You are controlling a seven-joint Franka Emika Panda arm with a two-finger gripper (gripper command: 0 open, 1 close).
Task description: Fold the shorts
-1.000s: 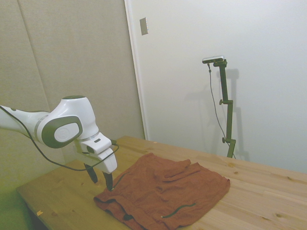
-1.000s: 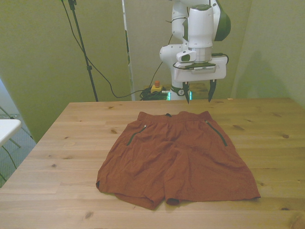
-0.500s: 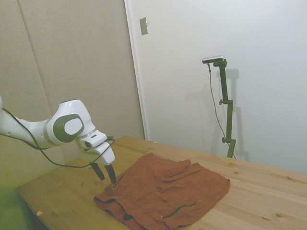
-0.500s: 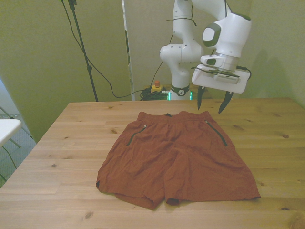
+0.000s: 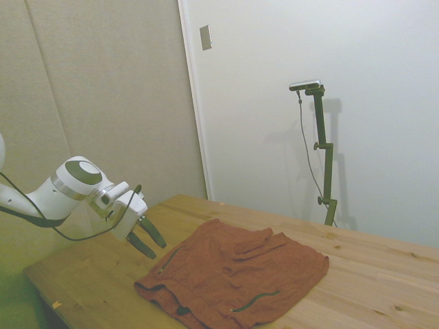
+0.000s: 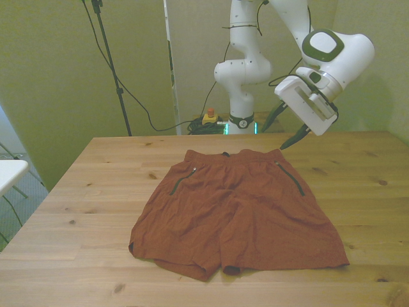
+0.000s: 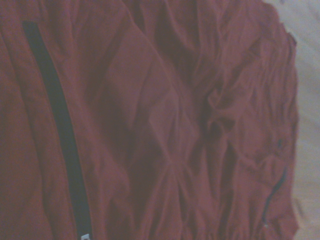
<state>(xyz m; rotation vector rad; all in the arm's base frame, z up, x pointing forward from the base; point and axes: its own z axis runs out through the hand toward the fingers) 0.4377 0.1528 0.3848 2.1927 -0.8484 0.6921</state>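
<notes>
Hovering off the waistband end in the side view, the gripper (image 5: 151,238) is tilted, its fingers parted and empty, clear of the shorts (image 5: 236,274) spread on the desk (image 5: 384,281); in the front view the shorts (image 6: 236,214) lie flat mid-desk, waistband far, gripper (image 6: 281,131) above the corner on the front view's right; the wrist view, somewhat blurred, shows crinkled cloth and a dark pocket trim (image 7: 60,135). Soft, light and limp, the fabric probably needs pinching at a waistband corner.
</notes>
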